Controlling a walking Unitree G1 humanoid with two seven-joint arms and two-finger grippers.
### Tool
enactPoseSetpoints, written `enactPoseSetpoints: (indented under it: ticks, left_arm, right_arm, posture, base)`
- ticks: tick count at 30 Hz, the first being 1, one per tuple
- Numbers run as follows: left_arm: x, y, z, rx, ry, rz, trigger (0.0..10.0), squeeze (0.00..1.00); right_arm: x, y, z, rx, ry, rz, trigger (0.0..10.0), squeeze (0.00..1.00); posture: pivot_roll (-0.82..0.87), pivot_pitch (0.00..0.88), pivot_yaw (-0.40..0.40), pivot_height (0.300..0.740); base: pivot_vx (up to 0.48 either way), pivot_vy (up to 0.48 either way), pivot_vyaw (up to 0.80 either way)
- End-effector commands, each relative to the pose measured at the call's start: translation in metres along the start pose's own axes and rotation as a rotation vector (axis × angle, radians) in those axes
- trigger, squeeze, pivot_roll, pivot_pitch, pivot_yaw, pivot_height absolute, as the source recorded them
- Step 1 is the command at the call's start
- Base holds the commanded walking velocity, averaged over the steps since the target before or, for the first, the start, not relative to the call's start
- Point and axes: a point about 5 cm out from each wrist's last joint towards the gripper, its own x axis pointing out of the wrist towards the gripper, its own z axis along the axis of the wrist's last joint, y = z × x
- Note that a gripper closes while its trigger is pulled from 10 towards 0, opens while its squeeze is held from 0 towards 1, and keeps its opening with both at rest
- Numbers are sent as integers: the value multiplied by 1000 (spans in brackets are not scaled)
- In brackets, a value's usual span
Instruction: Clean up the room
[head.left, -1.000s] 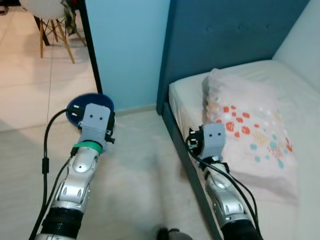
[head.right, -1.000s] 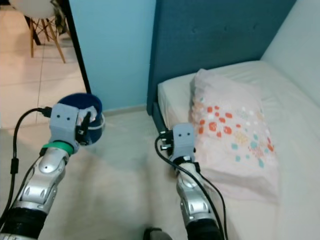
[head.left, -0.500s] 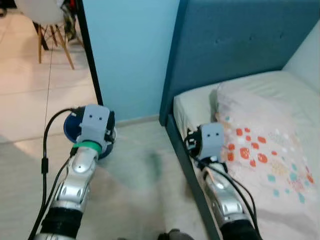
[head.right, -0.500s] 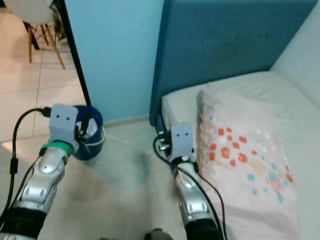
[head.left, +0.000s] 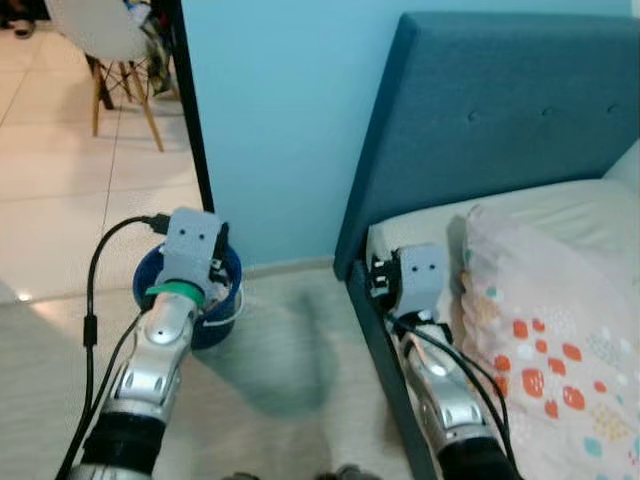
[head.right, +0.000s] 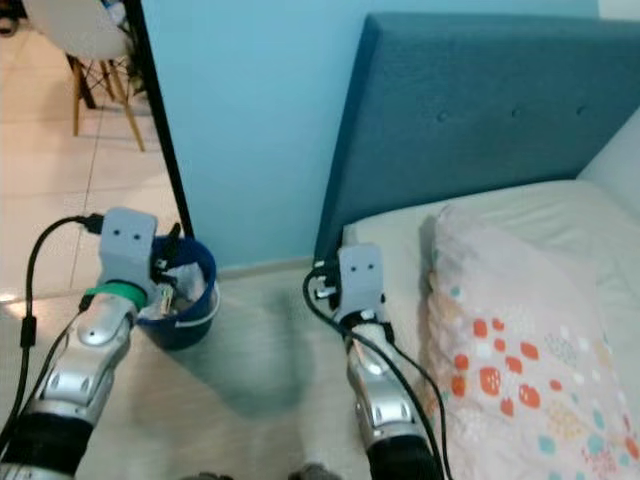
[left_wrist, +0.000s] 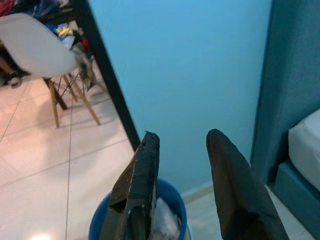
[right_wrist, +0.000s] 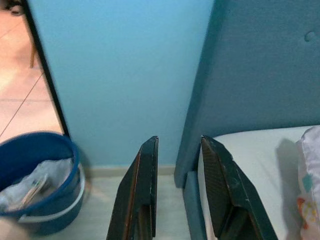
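A blue bin with a white liner and crumpled rubbish inside stands on the pale floor against the light blue wall. My left gripper is open and empty, held level high above the floor, short of the bin. My right gripper is open too, with nothing in it, raised at the bed's corner and pointing toward the wall. A pink pillow with red and teal spots lies on the white mattress.
The bed's dark blue headboard stands to the right of the bin. A black door frame rises just behind the bin. Past it is a tiled floor with a white chair on wooden legs.
The whole view has shifted as I move toward the wall. The bin has come closer and now sits ahead of and below my left gripper. Both arms hold the same pose, fingers still open.
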Motion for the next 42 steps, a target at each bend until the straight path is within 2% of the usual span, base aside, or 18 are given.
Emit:
enactPoseSetpoints:
  ticks: [1, 20, 24, 36, 42]
  left_arm:
    - [-1, -4, -3, -6, 10, -14, 10000, 0]
    - [-1, -6, -3, -8, 11, -14, 10000, 0]
    - [-1, -6, -3, -8, 11, -14, 10000, 0]
    - [-3, -12, -4, -29, 36, -43, 10000, 0]
    - [-2, -11, -5, -38, 55, -35, 10000, 0]
  right_arm:
    - [-3, -3, -6, -3, 23, -8, 10000, 0]
    - [-4, -3, -7, 2, 29, -12, 10000, 0]
    - [-4, -3, -8, 10, 31, -16, 10000, 0]
    - [-4, -4, -7, 15, 29, -20, 10000, 0]
    - [-4, -4, -7, 16, 29, -21, 10000, 0]
  posture:
    - [20, 34, 33, 740]
    - [20, 41, 33, 740]
    - [19, 41, 34, 740]
    - [19, 42, 33, 740]
    - [19, 42, 33, 740]
  base:
    - [480, 0, 0]
    - [480, 0, 0]
    - [480, 0, -800]
    - [0, 0, -800]
    - [0, 0, -800]
